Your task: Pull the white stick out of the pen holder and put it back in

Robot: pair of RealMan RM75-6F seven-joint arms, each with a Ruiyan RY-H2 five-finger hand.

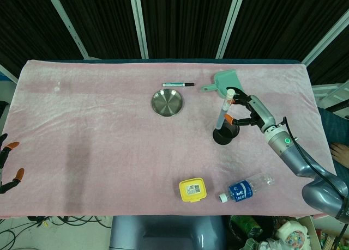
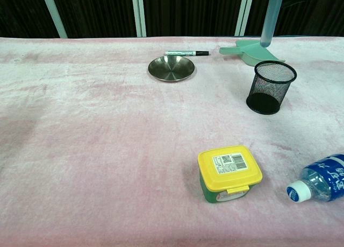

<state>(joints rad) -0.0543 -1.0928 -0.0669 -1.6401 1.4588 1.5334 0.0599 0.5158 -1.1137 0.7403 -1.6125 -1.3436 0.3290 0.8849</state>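
The black mesh pen holder point(image 1: 225, 133) point(image 2: 271, 88) stands on the pink cloth at the right. My right hand point(image 1: 246, 111) grips the white stick point(image 1: 224, 107) near its upper part and holds it almost upright. In the chest view the white stick point(image 2: 267, 18) hangs with its lower end just above and behind the holder's rim, outside the holder. The right hand itself is cut off at the top of that view. My left hand point(image 1: 6, 164) hovers at the far left edge, holding nothing, fingers apart.
A steel dish point(image 1: 167, 103) and a marker point(image 1: 178, 84) lie at the back centre, and a green dustpan point(image 1: 226, 82) sits behind the holder. A yellow-lidded box point(image 1: 192, 189) and a lying water bottle point(image 1: 245, 189) are near the front edge.
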